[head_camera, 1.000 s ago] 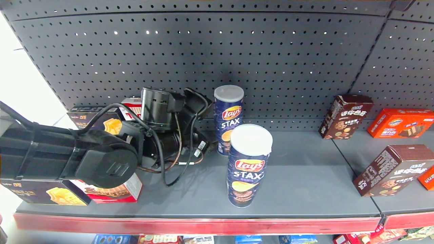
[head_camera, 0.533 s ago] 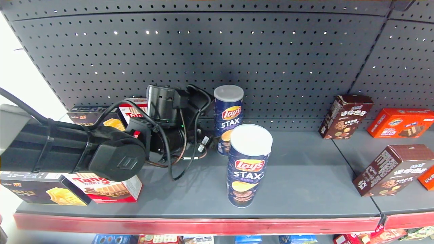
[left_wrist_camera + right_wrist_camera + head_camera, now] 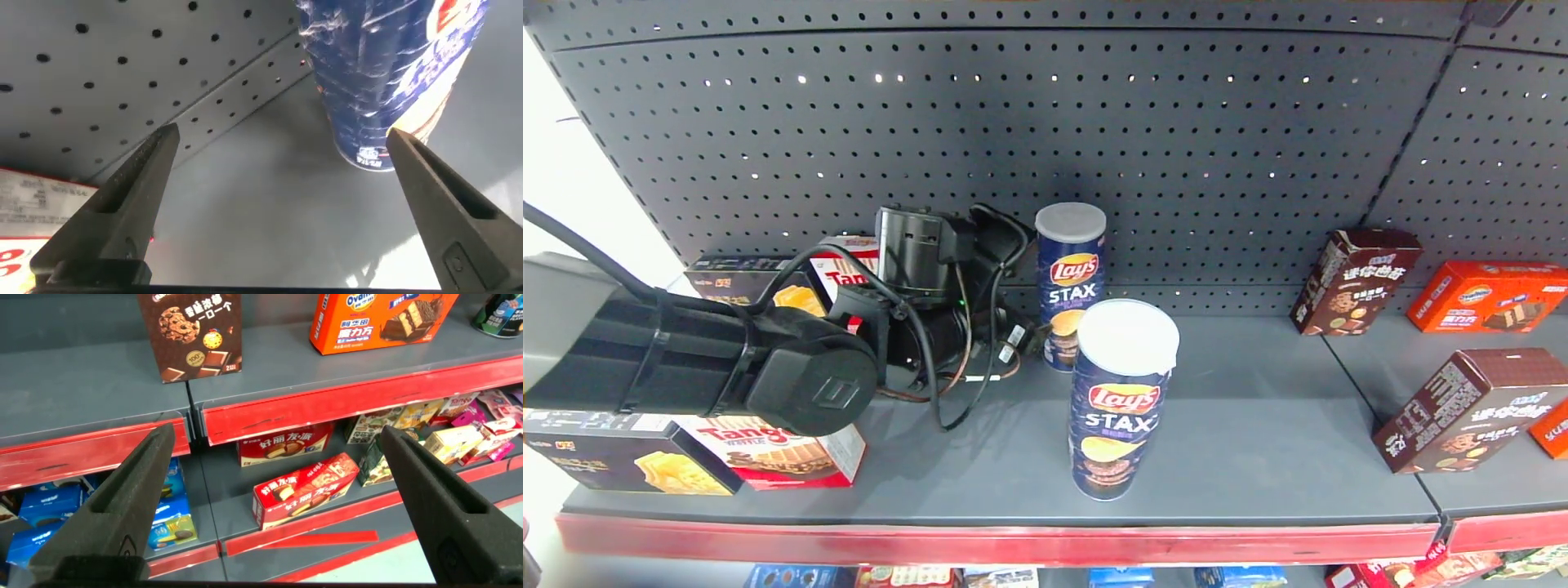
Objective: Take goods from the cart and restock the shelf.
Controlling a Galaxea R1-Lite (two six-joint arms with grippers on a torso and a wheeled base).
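Note:
Two dark blue chip cans with white lids stand upright on the grey shelf [image 3: 1258,441]. The rear can [image 3: 1068,282] is near the pegboard and the front can [image 3: 1123,400] is nearer the shelf edge. My left arm lies over the shelf's left part, with its gripper [image 3: 1023,339] low beside the rear can's base. In the left wrist view the left gripper [image 3: 282,135] is open, and the rear can [image 3: 384,73] stands just beyond one fingertip, not between the fingers. My right gripper [image 3: 278,431] is open and holds nothing, facing lower shelves.
Red wafer boxes [image 3: 784,457] and black boxes [image 3: 629,469] lie under and behind my left arm. Brown cookie boxes [image 3: 1356,282] and an orange box [image 3: 1486,294] stand at the right. The pegboard wall [image 3: 1045,147] closes the back. Free shelf lies between the cans and the brown boxes.
My left arm has shifted right and toward the back of the shelf. The rear can now stands slightly further left than before. The front can has not moved.

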